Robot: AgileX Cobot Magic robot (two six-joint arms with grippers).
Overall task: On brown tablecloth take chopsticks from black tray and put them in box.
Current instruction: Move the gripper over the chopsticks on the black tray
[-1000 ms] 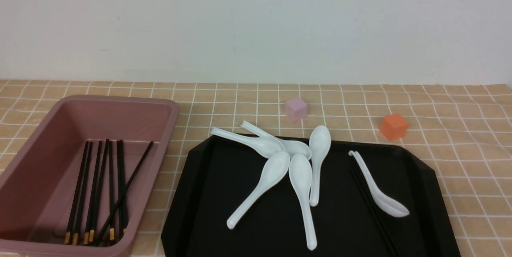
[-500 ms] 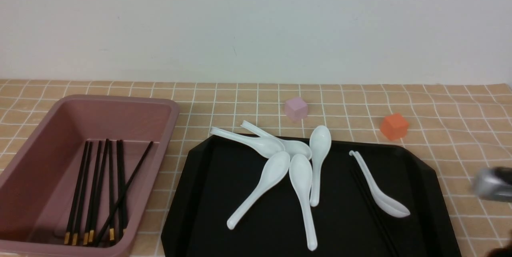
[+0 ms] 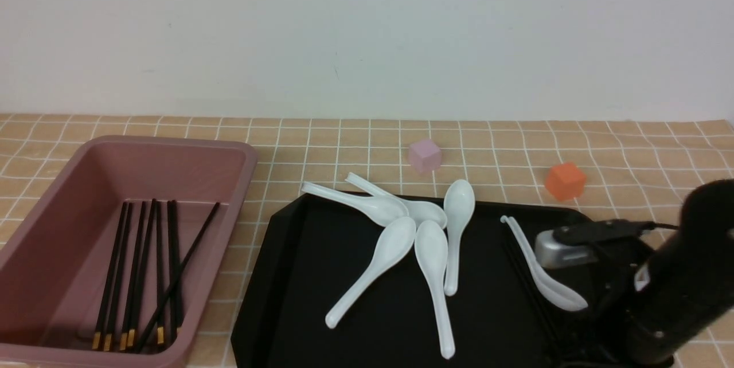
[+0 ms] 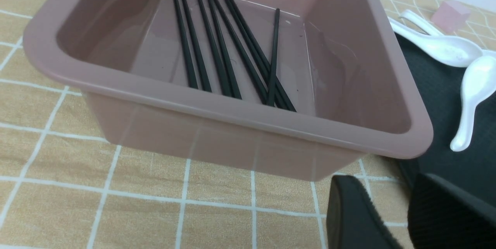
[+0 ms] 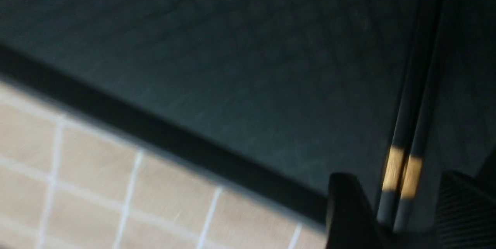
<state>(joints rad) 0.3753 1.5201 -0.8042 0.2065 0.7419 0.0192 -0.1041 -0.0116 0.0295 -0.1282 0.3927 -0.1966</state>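
On the tan-orange cloth with white grid lines (image 3: 281, 153) lies the glossy black cut-cornered tray (image 3: 355, 351); left of it stands the deep dusty-pink plastic box (image 3: 250, 161), several chopsticks inside. The black robot gripper on the right (image 5: 403, 206) is spread wide, grasping nothing, its fingers around the gold-banded ends of two slim black chopsticks (image 5: 409, 125) lying in the tray. The left gripper's (image 4: 372, 210) jaws stand apart, empty. The pair should handle light, stiff and rather slippery; a squeeze further toward the middle would likely balance better, clear of the white spoon (image 3: 539, 273).
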